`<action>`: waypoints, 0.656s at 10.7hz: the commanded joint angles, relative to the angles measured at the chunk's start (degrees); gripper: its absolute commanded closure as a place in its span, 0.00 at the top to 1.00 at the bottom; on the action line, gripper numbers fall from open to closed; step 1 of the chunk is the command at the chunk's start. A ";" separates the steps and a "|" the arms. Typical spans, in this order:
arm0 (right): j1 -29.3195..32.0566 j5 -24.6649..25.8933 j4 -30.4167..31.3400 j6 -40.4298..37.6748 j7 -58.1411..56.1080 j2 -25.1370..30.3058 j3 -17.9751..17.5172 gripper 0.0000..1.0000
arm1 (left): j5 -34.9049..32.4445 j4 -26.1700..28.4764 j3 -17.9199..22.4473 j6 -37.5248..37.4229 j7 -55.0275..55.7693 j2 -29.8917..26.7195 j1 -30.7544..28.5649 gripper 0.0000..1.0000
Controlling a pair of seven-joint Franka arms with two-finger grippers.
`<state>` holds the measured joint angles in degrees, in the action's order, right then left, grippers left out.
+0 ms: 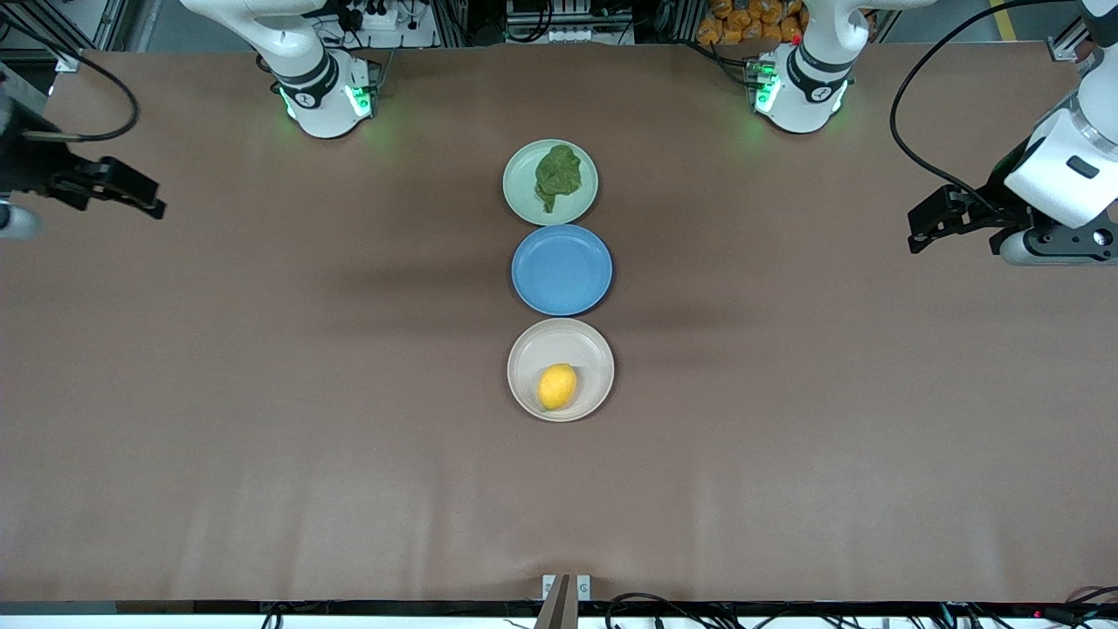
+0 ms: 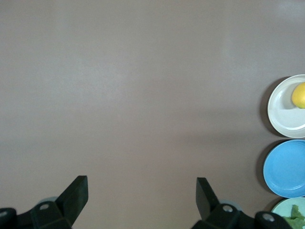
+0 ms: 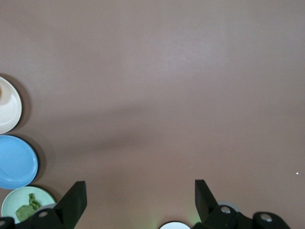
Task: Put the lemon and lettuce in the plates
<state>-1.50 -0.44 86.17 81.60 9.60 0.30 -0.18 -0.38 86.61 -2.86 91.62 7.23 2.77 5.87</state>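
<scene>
The yellow lemon [image 1: 557,386] lies in the cream-white plate [image 1: 583,343], the plate nearest the front camera. The dark green lettuce [image 1: 558,176] lies in the pale mint green plate [image 1: 521,180], nearest the robots' bases. My left gripper [image 1: 922,229] is open and empty, up over bare table at the left arm's end. My right gripper [image 1: 144,197] is open and empty, up over bare table at the right arm's end. The left wrist view shows the lemon [image 2: 299,95] on the cream plate [image 2: 283,112]. The right wrist view shows the lettuce [image 3: 27,208] on the mint plate [image 3: 14,202].
An empty blue plate [image 1: 562,269] sits between the two other plates in a row along the middle of the brown table [image 1: 262,393]. It also shows in the left wrist view [image 2: 285,168] and the right wrist view [image 3: 15,162].
</scene>
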 commanded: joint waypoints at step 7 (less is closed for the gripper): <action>1.33 -0.17 -7.50 -0.22 -8.26 -0.99 -0.61 1.00 | 0.38 -1.01 -0.04 -1.18 -1.34 0.31 -0.16 1.00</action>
<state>-0.18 -0.29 81.98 81.92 4.63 0.29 -0.33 -0.38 86.61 -2.86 91.62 7.23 2.82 5.88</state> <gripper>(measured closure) 0.000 0.000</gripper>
